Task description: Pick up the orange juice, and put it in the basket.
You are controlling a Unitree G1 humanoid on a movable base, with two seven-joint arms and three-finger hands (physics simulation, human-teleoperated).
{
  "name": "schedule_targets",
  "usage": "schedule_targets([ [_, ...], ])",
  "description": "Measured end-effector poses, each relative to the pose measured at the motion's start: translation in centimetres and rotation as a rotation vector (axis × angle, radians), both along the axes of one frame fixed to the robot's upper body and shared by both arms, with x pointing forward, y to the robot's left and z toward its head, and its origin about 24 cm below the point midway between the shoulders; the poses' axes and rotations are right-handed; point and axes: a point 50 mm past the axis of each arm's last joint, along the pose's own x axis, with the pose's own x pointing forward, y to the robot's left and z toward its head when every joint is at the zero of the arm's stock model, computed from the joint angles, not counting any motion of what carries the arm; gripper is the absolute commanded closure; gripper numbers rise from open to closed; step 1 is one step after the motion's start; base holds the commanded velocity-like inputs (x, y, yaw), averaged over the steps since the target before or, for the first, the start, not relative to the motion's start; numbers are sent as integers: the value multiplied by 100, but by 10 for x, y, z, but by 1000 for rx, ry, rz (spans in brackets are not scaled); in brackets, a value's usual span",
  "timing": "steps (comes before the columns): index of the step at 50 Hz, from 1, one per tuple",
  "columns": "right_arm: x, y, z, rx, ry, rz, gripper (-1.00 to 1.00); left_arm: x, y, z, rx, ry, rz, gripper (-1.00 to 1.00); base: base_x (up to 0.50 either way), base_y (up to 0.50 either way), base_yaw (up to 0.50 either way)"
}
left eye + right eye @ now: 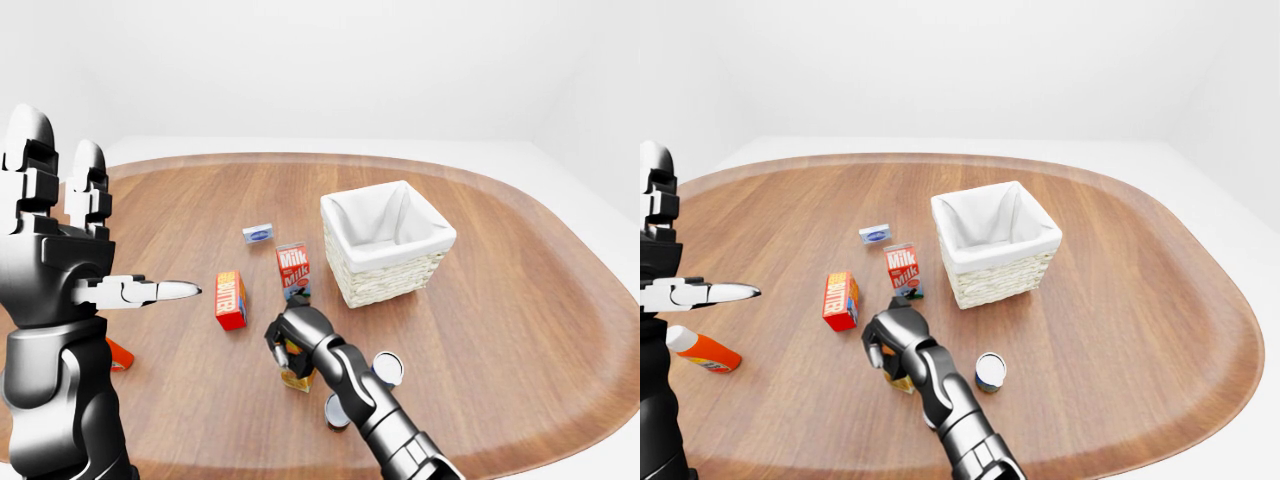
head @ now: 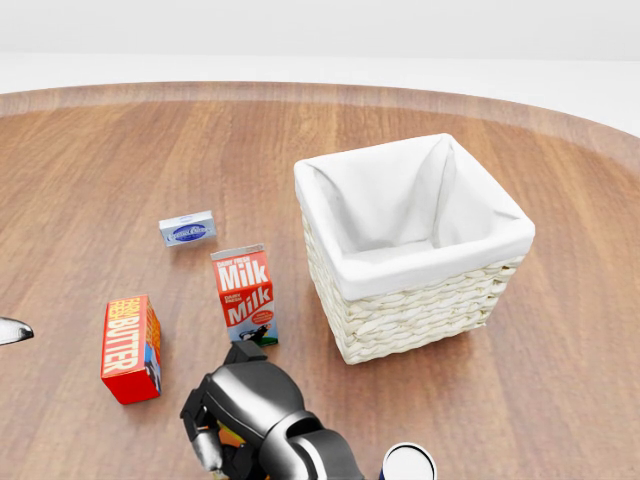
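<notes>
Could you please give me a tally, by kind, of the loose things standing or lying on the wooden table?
Cartons: 2, the milk carton and the orange juice that the right hand covers
Boxes: 2, the butter box and a small blue box
Cans: 2
Bottles: 1, orange with a white cap
Baskets: 1
Total: 8

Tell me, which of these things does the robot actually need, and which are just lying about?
Needed: orange juice carton, mostly hidden under the right hand; white-lined wicker basket.

Lying about: milk carton, butter box, small blue-labelled box, two cans, orange bottle with white cap.
</notes>
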Motion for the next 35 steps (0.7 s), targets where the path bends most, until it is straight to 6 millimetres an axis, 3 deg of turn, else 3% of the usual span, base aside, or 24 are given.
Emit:
schedule_targets([
  [11, 6, -6, 5, -35, -12, 10, 100, 0, 0, 0, 0, 0, 0, -100, 0, 0, 0],
  [35, 25, -11, 46, -37, -129, 27, 100, -2, 0, 0, 4, -5, 0, -100, 0, 0, 0],
])
